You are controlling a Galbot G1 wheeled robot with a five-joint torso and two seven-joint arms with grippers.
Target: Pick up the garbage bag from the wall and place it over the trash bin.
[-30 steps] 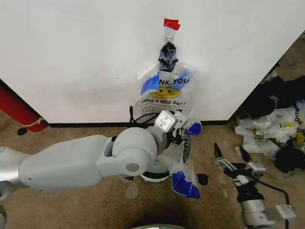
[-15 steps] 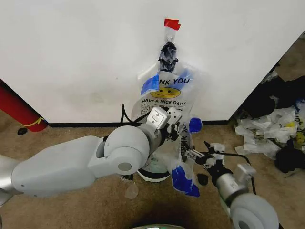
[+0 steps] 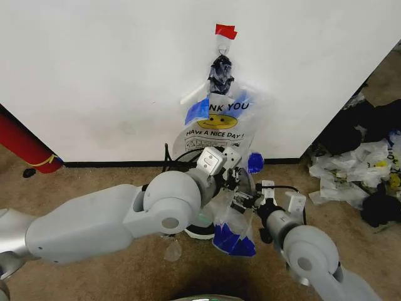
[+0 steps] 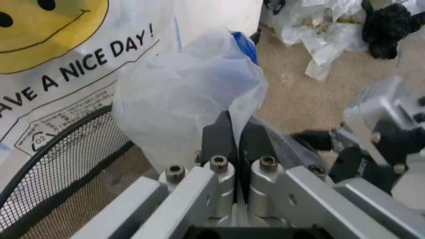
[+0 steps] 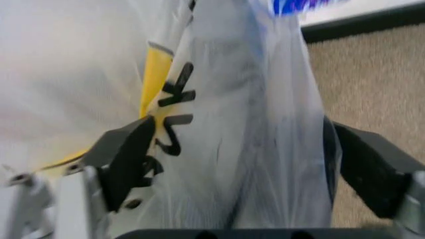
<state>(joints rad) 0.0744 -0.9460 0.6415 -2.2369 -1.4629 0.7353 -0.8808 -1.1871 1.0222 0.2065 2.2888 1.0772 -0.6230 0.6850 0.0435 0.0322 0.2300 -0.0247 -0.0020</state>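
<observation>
A garbage bag (image 3: 216, 122) with a yellow smiley and "THANK YOU" print hangs on the white wall (image 3: 94, 69). In front of it, my left gripper (image 3: 233, 170) (image 4: 234, 134) is shut on a fold of a thin translucent bag (image 3: 230, 221) (image 4: 186, 99) with blue patches, which hangs down from it. My right gripper (image 3: 243, 202) (image 5: 246, 159) is open. Its dark fingers (image 5: 126, 154) stand on either side of that bag (image 5: 226, 99), which shows yellow and black print here. The trash bin's mesh wall (image 4: 53, 169) and white base (image 3: 199, 231) sit below the left gripper, mostly hidden by the arm.
A black knotted wad (image 3: 220, 72) hangs under red tape (image 3: 225, 30) above the smiley bag. A red cylinder (image 3: 22, 147) leans at the left. A heap of white and black bags (image 3: 360, 172) lies on the carpet at the right. A black baseboard (image 3: 113, 164) runs along the wall.
My right arm has swung in from the right and its open gripper now straddles the hanging bag. The left gripper has kept its hold, shifting only slightly.
</observation>
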